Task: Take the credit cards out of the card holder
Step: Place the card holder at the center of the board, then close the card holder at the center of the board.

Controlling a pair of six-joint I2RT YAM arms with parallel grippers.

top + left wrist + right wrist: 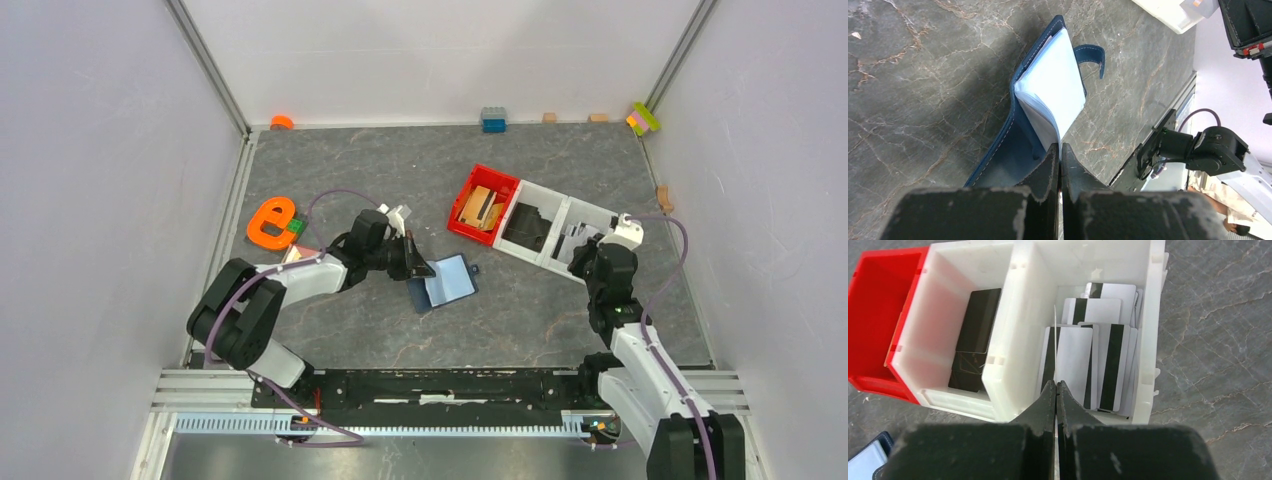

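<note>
Closest in: my left tool, jaws pressed together on the near corner of the light-blue inner leaf of the card holder. The pinch looks meant to steady the holder on the table and hold it splayed, pockets reachable. Holder lies open mid-table, navy cover down, snap tab flopped out on the far side, close to the red tray. Can't tell whether any cards are left in the pockets.

My right tool is also closed, over the end compartment of the white tray. A thin pale sliver standing up from between the fingertips reads as a credit card held edge-on. That's a judgement, it's very thin in view. Below it, loose credit cards, white with black stripes, lie overlapped in that compartment, so I take this as the drop-off bin. The middle compartment holds dark cards, and the red tray butts against the far end.

Next: open right tool over the stack. Risk: card catches the divider wall instead of falling flat.
</note>
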